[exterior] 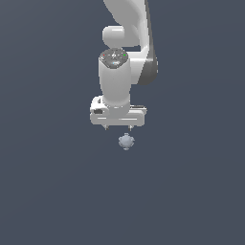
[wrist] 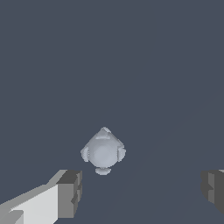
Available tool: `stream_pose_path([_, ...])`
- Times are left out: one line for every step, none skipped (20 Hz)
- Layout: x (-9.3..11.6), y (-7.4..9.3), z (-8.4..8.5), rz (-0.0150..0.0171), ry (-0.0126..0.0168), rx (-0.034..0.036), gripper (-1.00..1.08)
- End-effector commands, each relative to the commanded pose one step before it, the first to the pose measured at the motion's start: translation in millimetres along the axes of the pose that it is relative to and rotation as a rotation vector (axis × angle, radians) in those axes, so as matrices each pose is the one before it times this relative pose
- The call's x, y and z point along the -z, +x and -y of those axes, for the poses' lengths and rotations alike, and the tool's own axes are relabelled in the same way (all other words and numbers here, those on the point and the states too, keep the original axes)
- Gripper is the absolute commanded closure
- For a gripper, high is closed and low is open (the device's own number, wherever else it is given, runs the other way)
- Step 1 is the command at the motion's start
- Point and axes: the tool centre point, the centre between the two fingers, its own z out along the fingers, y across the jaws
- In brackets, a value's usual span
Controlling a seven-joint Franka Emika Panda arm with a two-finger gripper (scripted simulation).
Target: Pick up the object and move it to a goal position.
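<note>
Above the ball, in the upper middle of the exterior view, stands the white robot arm, the largest thing in the scene; its thick wrist section points straight down to a wide white hand bar. All around it is one flat dark grey-blue surface without any marks, and I cannot tell if it is a tabletop or a floor.

Under the hand bar is the gripper. Only the short tips of its fingers show below the bar in the exterior view. In the wrist view the two grey finger pads stand far apart, at opposite sides of the picture, so the fingers are spread wide and they hold nothing.

The ball is the smallest thing: pale grey-blue, roundish, with little knobs around its outline. In the exterior view it is just below the fingers, a little toward the exterior view's right of the gripper's middle, and it does not touch them. In the wrist view the ball lies beyond the fingertips, closer to the finger with the white body than to the other finger, with a gap to both
</note>
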Motion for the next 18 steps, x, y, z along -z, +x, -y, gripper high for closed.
stream_pose_path([0.0, 0.0, -0.01, 0.0, 0.0, 0.0, -0.92])
stream_pose_path([-0.13, -0.05, -0.54, 0.00012, -0.00021, -0.00065, -0.92])
stream_pose_path([-0.39, -0.15, -1.58, 0.00036, -0.00054, -0.00184, -0.92])
stream_pose_path([-0.65, -0.24, -2.67, 0.00062, -0.00093, -0.00312, -0.92])
stream_pose_path([-0.88, -0.34, -3.68, 0.00085, -0.00127, -0.00415, -0.92])
stream_pose_path([-1.09, -0.45, -4.72, 0.00109, -0.00163, -0.00507, -0.92])
stream_pose_path([-1.26, -0.55, -5.74, 0.00132, -0.00199, -0.00574, -0.92])
stream_pose_path([-1.09, -0.52, -5.36, 0.00122, -0.00185, -0.00472, -0.92])
stream_pose_path([-0.79, -0.42, -4.33, 0.00098, -0.00149, -0.00311, -0.92])
stream_pose_path([-0.49, -0.31, -3.26, 0.00072, -0.00112, -0.00159, -0.92])
stream_pose_path([-0.24, -0.19, -2.18, 0.0005, -0.00079, -0.00029, -0.92])
stream_pose_path([0.04, -0.09, -1.09, 0.00016, -0.00027, 0.00061, -0.92])
stream_pose_path([0.1, 0.01, -0.03, 0.00002, -0.00006, 0.00097, -0.92])
stream_pose_path([0.1, 0.05, 0.49, -0.00012, 0.00018, 0.00044, -0.92])
stream_pose_path([-0.02, 0.06, 0.71, -0.00014, 0.00025, -0.00063, -0.92])
stream_pose_path([-0.21, 0.03, 0.78, -0.00011, 0.00024, -0.00194, -0.92])
stream_pose_path([-0.44, -0.01, 0.66, -0.00005, 0.00021, -0.00355, -0.92])
stream_pose_path([-0.65, -0.05, 0.56, 0.00001, 0.00018, -0.00512, -0.92])
